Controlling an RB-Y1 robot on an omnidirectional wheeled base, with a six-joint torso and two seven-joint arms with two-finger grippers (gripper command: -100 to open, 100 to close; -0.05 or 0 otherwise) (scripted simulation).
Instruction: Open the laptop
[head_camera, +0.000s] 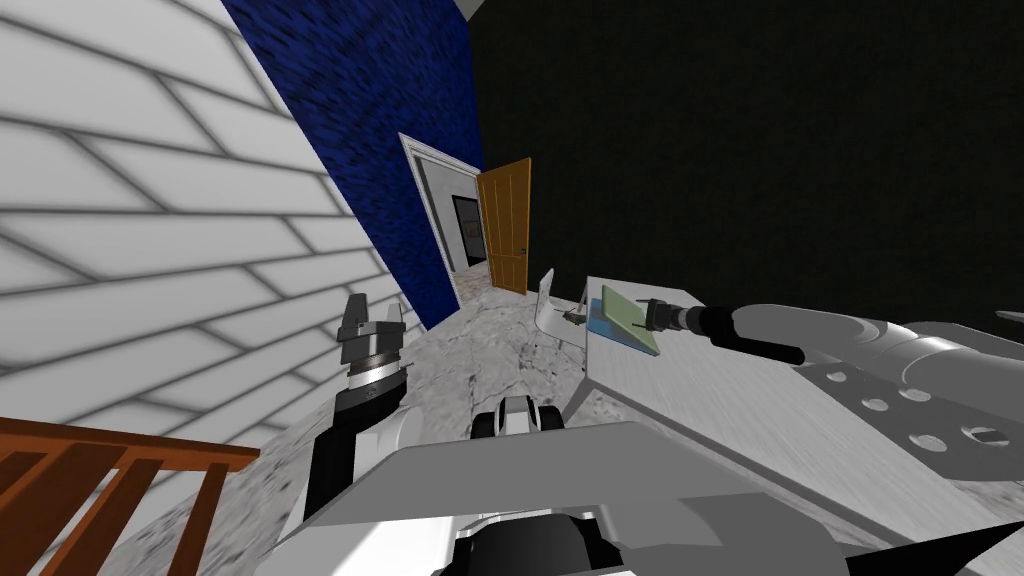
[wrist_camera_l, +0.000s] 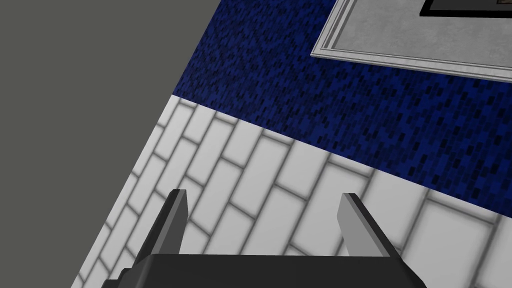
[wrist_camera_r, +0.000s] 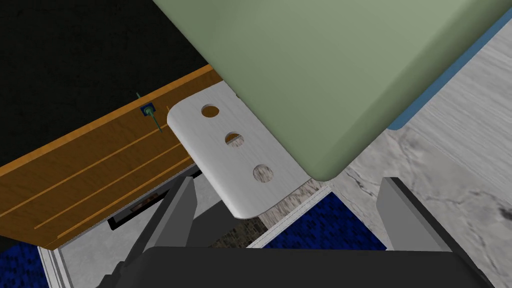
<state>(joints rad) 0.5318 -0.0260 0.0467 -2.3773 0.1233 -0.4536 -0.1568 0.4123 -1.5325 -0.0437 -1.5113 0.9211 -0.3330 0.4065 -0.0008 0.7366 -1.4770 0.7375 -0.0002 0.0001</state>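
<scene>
The laptop (head_camera: 625, 318) lies at the far end of a white table (head_camera: 760, 410), its pale green lid partly raised over a blue base. My right arm reaches across the table to it, and the right gripper (head_camera: 640, 313) is at the lid's near edge. In the right wrist view the green lid (wrist_camera_r: 320, 75) looms just beyond the right gripper (wrist_camera_r: 290, 182), with a strip of the blue base (wrist_camera_r: 440, 80) along one side. Its fingers (wrist_camera_r: 175, 215) stand wide apart, open, holding nothing. My left gripper (head_camera: 368, 312) is raised at my left by the tiled wall, open and empty (wrist_camera_l: 264, 195).
A white chair (head_camera: 548, 300) with holes in its back (wrist_camera_r: 235, 150) stands beyond the table's far end. An orange door (head_camera: 505, 225) hangs open in the blue wall past it. A wooden rail (head_camera: 100, 460) sits low at my left. The floor is grey marble.
</scene>
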